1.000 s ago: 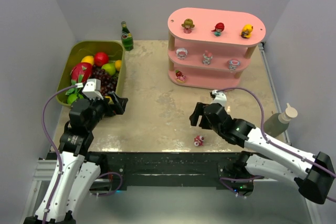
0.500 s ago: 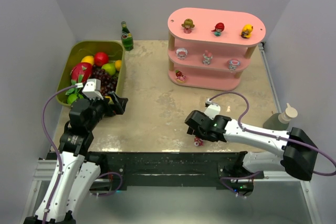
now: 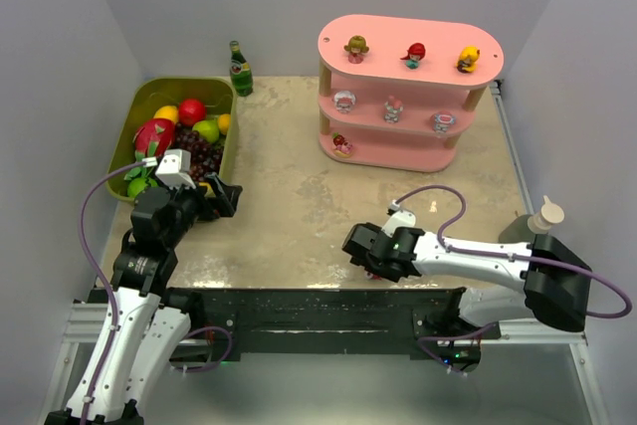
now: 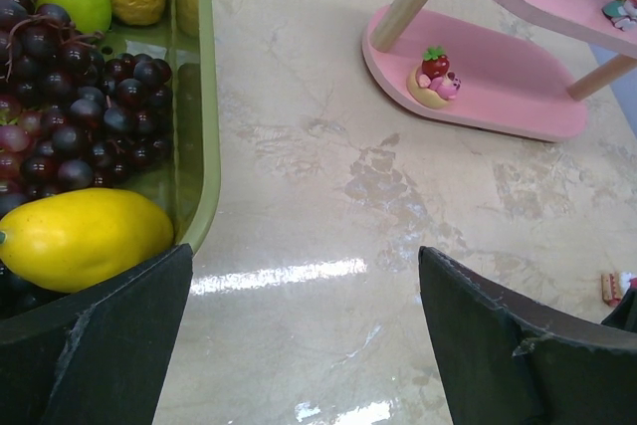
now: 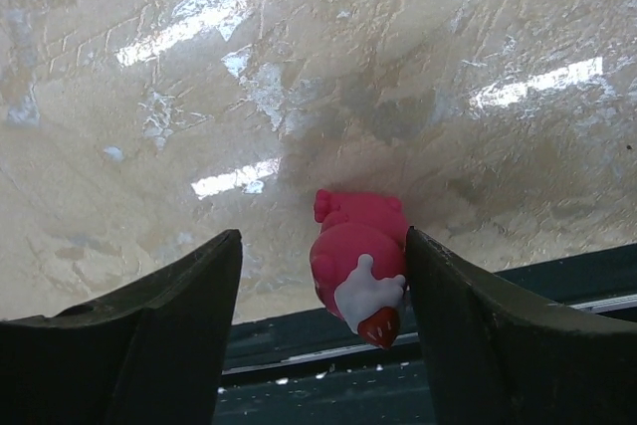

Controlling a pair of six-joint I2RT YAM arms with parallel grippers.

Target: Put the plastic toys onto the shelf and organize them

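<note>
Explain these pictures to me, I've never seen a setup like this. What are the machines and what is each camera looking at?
These are two robot arms bolted to the near edge of a table. One picture looks down from above and behind them. The other two come from small cameras on each wrist, so you see each claw's dark fingers at the bottom. On the table stand a pink three-tier shelf already carrying seven tiny figurines, an olive-green bin of toy fruit, and a green bottle. The left claw is open and empty beside the bin. The right claw is open, straddling a pink figurine lying near the table's front edge, with nothing gripped yet.
</note>
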